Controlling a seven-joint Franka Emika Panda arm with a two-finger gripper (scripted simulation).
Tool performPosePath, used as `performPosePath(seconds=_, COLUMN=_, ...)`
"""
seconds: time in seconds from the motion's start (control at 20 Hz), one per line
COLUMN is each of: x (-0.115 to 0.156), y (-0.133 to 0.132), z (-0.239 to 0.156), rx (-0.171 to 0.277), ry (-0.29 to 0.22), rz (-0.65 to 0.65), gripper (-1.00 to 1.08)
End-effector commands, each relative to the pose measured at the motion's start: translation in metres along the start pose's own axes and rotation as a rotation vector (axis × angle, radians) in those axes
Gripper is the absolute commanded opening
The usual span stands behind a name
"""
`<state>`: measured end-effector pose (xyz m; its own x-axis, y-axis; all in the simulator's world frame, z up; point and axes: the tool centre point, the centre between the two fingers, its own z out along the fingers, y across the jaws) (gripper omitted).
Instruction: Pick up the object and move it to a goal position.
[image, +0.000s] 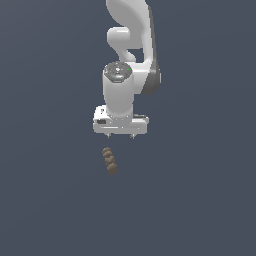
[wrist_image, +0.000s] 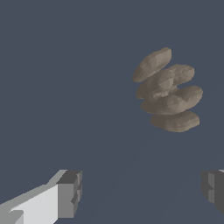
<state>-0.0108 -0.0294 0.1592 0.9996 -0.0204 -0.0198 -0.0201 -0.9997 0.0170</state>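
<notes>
The object is a small dark-brown row of bumpy rounded lobes lying on the flat dark surface, just below the white arm's hand in the exterior view. In the wrist view the object lies apart from the fingers, ahead of them. My gripper points down, above and slightly to the exterior view's right of the object. It is open and empty, its two grey fingertips standing wide apart.
A uniform dark blue-grey surface fills both views. The white arm rises from the gripper toward the top of the exterior view.
</notes>
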Motion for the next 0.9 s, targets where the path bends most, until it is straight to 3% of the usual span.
performPosePath(seconds=0.0, x=0.0, y=0.0, z=0.0, rx=0.0, ry=0.0, rz=0.0, gripper=1.0)
performPosePath(seconds=0.4, x=0.01, y=-0.019, z=-0.022, rx=0.017, ry=0.049, rz=-0.023, gripper=1.0)
performPosePath(seconds=0.85, x=0.013, y=-0.017, z=-0.022, rx=0.017, ry=0.048, rz=-0.042, gripper=1.0)
